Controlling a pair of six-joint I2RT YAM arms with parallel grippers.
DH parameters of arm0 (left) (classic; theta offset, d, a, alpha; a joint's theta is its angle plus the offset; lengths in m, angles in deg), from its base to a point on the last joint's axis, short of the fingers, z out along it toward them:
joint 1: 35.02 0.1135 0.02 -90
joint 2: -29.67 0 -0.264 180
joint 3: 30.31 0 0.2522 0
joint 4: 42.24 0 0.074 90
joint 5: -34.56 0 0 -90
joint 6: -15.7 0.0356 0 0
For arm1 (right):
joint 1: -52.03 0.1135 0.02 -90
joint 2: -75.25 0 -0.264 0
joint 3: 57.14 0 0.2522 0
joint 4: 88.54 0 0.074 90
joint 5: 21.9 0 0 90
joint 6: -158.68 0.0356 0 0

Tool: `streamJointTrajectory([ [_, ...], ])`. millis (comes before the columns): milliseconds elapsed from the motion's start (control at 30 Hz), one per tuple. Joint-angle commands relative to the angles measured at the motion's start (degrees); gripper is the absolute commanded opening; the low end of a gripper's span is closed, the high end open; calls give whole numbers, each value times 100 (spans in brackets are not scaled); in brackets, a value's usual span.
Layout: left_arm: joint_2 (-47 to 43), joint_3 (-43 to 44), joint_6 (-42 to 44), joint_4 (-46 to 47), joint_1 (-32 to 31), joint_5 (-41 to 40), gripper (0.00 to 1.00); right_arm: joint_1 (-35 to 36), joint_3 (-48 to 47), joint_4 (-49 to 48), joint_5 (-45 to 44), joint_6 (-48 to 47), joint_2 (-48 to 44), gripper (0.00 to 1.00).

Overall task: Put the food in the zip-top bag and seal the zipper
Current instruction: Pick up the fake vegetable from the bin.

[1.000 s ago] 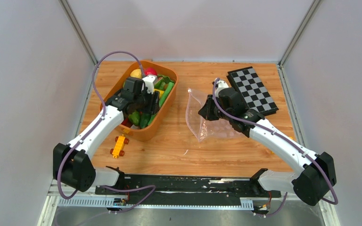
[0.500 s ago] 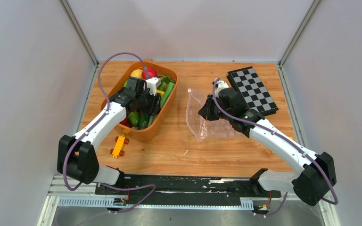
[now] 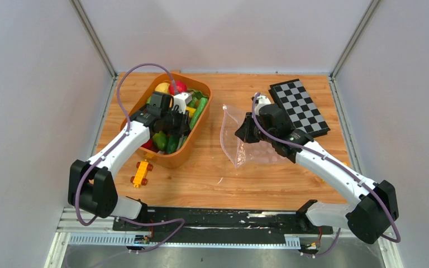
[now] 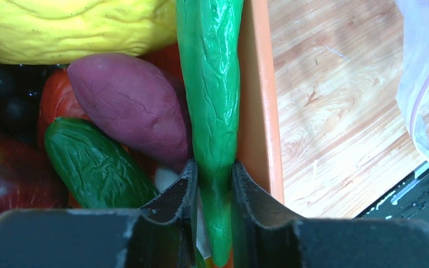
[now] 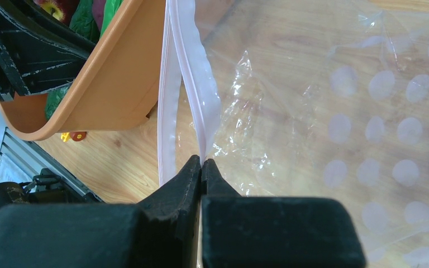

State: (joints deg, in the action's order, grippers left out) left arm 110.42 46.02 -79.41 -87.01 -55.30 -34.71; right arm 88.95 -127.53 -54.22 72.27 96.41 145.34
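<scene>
My left gripper point(image 4: 212, 177) is inside the orange tub point(image 3: 139, 105), shut on a long, thin green vegetable point(image 4: 211, 84) lying along the tub's right wall. It also shows in the top view point(image 3: 180, 119). Other food lies around it: a yellow piece point(image 4: 72, 25), a purple piece point(image 4: 128, 103), a dark green cucumber point(image 4: 95, 167). The clear zip-top bag point(image 3: 246, 146) lies right of the tub. My right gripper point(image 5: 201, 163) is shut on one lip of its zipper point(image 5: 192, 72) and holds the mouth slightly apart; it also shows in the top view point(image 3: 240, 134).
A yellow toy car point(image 3: 141, 172) lies on the wooden table in front of the tub. A black-and-white checkerboard point(image 3: 300, 107) lies at the back right behind the right arm. Grey walls enclose the table on three sides.
My left arm has shifted slightly further into the tub and its shoulder has turned. The right arm and the bag have not moved.
</scene>
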Motion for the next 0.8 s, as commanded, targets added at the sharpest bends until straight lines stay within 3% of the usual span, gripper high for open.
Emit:
streamJointTrajectory([
  [0,-245,-38,-131,-79,-73,391,17,-32,-232,-131,31,-78,-61,0],
  [300,-689,120,-233,-111,-73,-207,0,-30,-254,-122,28,-83,-56,0],
  [600,-639,666,-98,-676,-73,-917,0,-29,-271,-131,31,-69,-52,0],
  [767,-925,1003,-213,-1013,-73,-233,0,-36,-273,-206,20,-69,-47,0],
])
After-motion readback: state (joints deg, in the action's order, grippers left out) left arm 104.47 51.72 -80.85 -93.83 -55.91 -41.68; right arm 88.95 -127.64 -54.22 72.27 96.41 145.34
